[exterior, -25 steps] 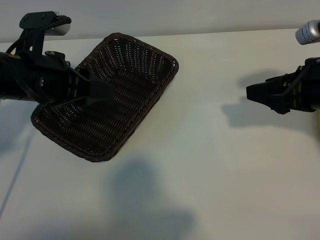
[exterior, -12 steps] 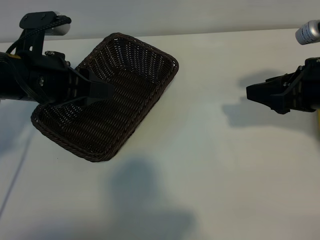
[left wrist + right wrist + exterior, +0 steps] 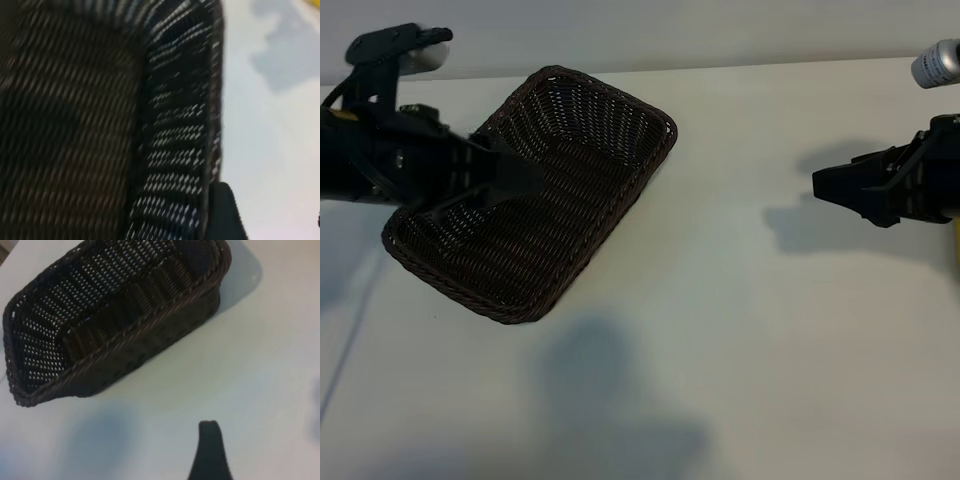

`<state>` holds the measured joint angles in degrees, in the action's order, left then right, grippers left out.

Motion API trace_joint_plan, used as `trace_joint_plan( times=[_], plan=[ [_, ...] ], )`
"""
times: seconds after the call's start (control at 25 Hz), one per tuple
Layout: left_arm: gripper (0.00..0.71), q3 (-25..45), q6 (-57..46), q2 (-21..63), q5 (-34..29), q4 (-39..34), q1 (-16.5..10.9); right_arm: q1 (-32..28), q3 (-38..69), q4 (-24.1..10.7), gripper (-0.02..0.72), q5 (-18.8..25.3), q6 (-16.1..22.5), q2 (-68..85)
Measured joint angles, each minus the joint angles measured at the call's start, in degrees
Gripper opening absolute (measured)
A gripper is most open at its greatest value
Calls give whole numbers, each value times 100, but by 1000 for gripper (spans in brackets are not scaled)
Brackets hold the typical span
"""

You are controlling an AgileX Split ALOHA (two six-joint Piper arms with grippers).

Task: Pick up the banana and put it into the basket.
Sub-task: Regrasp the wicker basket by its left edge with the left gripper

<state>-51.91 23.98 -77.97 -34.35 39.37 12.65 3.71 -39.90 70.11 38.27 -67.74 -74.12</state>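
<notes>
Yellow sliver at the tabletop (image 3: 740, 330) edge may be the banana (image 3: 956, 245): light, soft, best gripped mid-length; left gripper (image 3: 525, 178) over the basket (image 3: 620, 215) and right gripper (image 3: 825, 186) both gape empty.

The basket (image 3: 575, 160) was dark brown wicker, tightly woven, with a braided rim. The table (image 3: 740, 330) was plain off-white. Both grippers, left (image 3: 525, 180) and right (image 3: 825, 186), were black.
</notes>
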Motion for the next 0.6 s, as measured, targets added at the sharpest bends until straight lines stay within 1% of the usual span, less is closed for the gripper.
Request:
trace_joint_plan(
  times=[0.08, 0.32, 0.4, 0.52, 0.6],
  plan=[
    [482, 0, -838, 146, -71, -494, 0, 0, 0, 0, 541, -5, 0, 0],
    [482, 0, -4575, 713, -408, -2588, 0, 0, 0, 2, 541, -5, 37, 0],
    [482, 0, -5562, 766, -570, -3231, 0, 0, 0, 2, 541, -5, 64, 0],
    [482, 0, -6723, 771, -734, -3842, 0, 0, 0, 2, 542, -5, 70, 0],
    [482, 0, -7261, 771, -791, -4003, 0, 0, 0, 2, 542, -5, 87, 0]
  ],
)
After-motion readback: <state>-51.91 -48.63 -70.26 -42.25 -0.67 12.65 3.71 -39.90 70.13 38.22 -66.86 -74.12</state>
